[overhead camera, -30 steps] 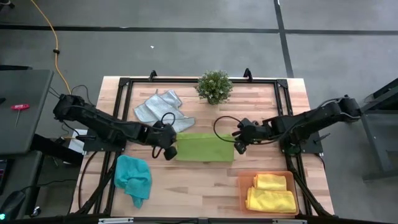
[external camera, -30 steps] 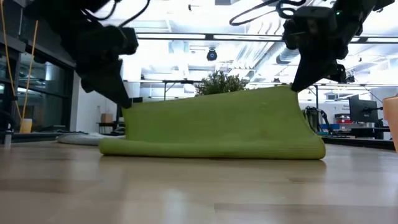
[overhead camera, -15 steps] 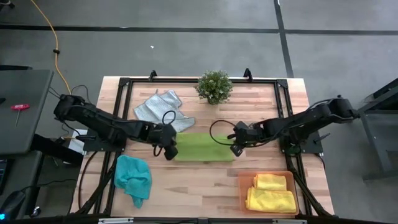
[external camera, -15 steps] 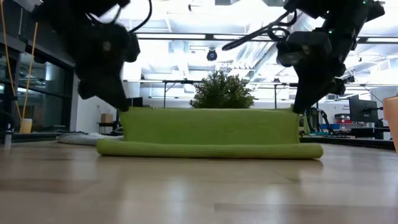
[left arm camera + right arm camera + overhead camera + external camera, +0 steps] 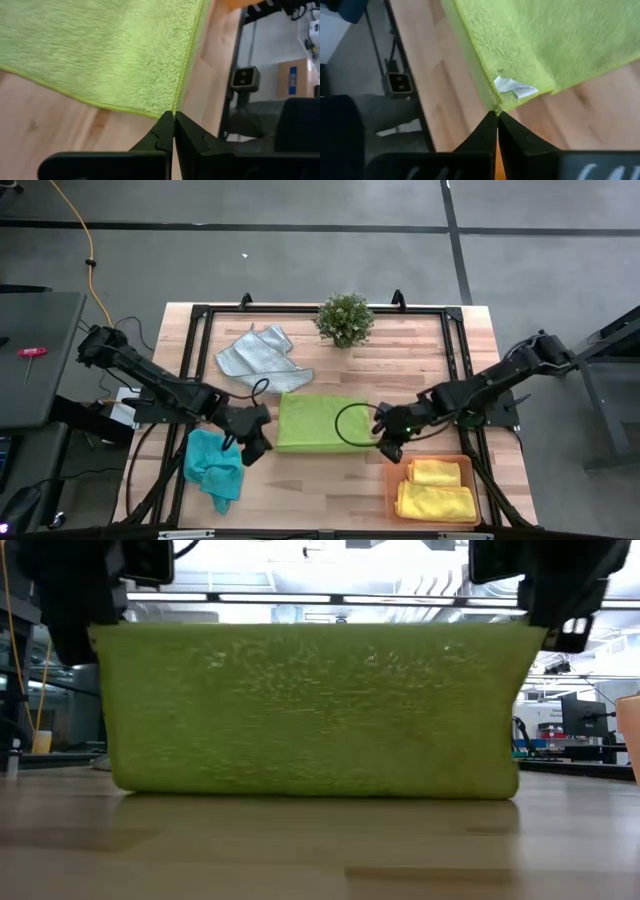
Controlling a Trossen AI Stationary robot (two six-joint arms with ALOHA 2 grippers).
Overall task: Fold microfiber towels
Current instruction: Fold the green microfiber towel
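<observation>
Lime-green fuzzy towel hangs taut, apparently doubled, corners pinched by left gripper and right gripper.

1. In the low view the lime green towel hangs across the middle and hides the potted plant and most of the room behind it.
2. The left gripper and right gripper are cut off by that view's top edge.
3. The orange tray shows only as a sliver at the edge.
4. The white tag on the towel's corner is too small to read.
</observation>
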